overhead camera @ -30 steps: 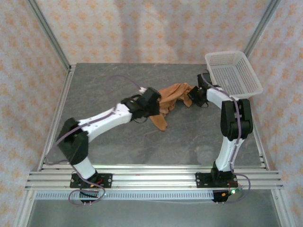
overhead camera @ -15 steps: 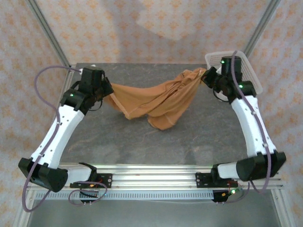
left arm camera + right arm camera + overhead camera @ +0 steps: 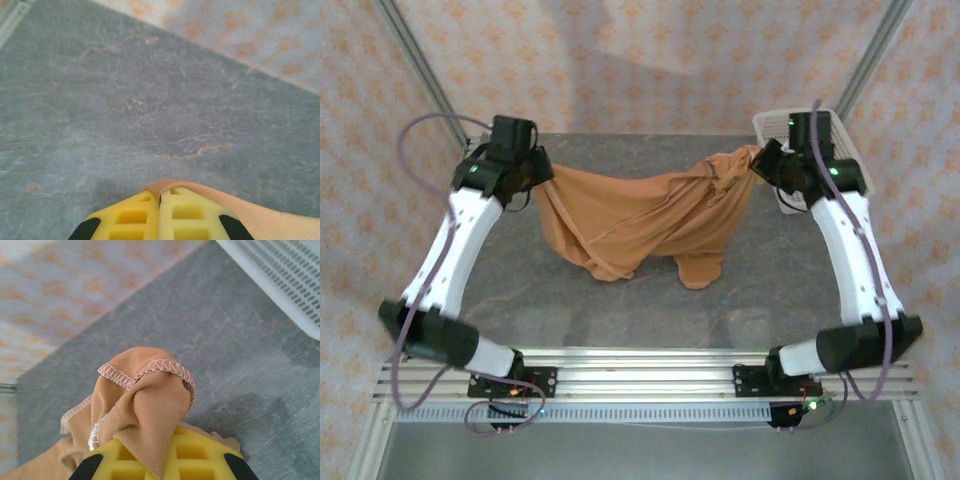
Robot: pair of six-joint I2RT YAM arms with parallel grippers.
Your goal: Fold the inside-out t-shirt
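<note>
The inside-out t-shirt [image 3: 640, 215], tan with pale seams, hangs stretched between both raised arms above the grey table [image 3: 620, 300], its lower folds drooping toward the tabletop. My left gripper [image 3: 542, 172] is shut on the shirt's left end; in the left wrist view a thin hem [image 3: 172, 186] is pinched between the yellow fingertips [image 3: 161, 200]. My right gripper [image 3: 757, 160] is shut on the right end, where a bunched fold with white overlock stitching [image 3: 145, 390] bulges over the yellow pads [image 3: 200, 455].
A white mesh basket [image 3: 840, 135] stands at the table's back right corner, right behind the right arm; its rim [image 3: 280, 275] also appears in the right wrist view. Patterned walls enclose the table on three sides.
Both arms rose and swung apart from the table's middle, lifting the crumpled shirt and stretching it wide. In the last half second the cloth spread further and hangs lower.
</note>
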